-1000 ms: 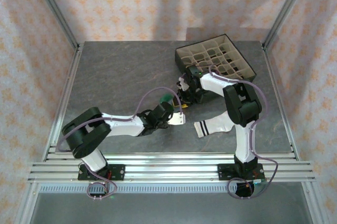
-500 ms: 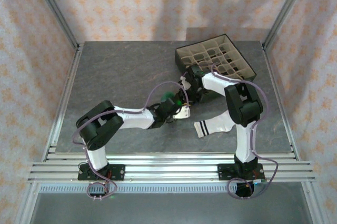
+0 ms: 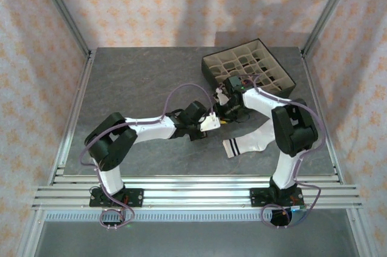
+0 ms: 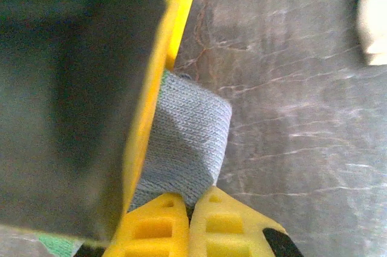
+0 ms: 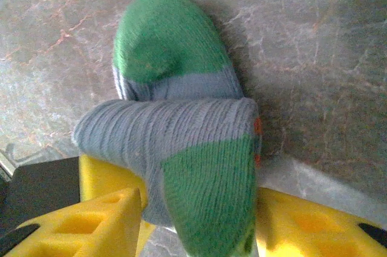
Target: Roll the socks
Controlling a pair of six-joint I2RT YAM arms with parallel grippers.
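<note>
A grey-blue sock (image 5: 175, 130) with a green toe lies folded over itself on the table, a little orange showing at its edge. My right gripper (image 5: 199, 227) straddles this roll, its yellow fingers (image 5: 106, 217) standing apart on either side. My left gripper (image 4: 190, 199) is shut on a grey-blue fold of the same sock (image 4: 190, 139), right beside one of the right gripper's fingers. From above, the left gripper (image 3: 213, 121) and right gripper (image 3: 225, 104) meet mid-table. A white sock (image 3: 248, 143) with black cuff stripes lies flat to their right, and its cuff (image 4: 372, 15) shows in the left wrist view.
A dark box (image 3: 248, 69) of beige grid compartments stands at the back right, just behind the right gripper. Metal frame posts (image 3: 63, 27) rise at the table's back corners. Grey tabletop (image 3: 133, 87) stretches open to the left.
The left arm reached right toward the right gripper and its jaws closed on the sock fabric. The right gripper's jaws widened and it shifted slightly right.
</note>
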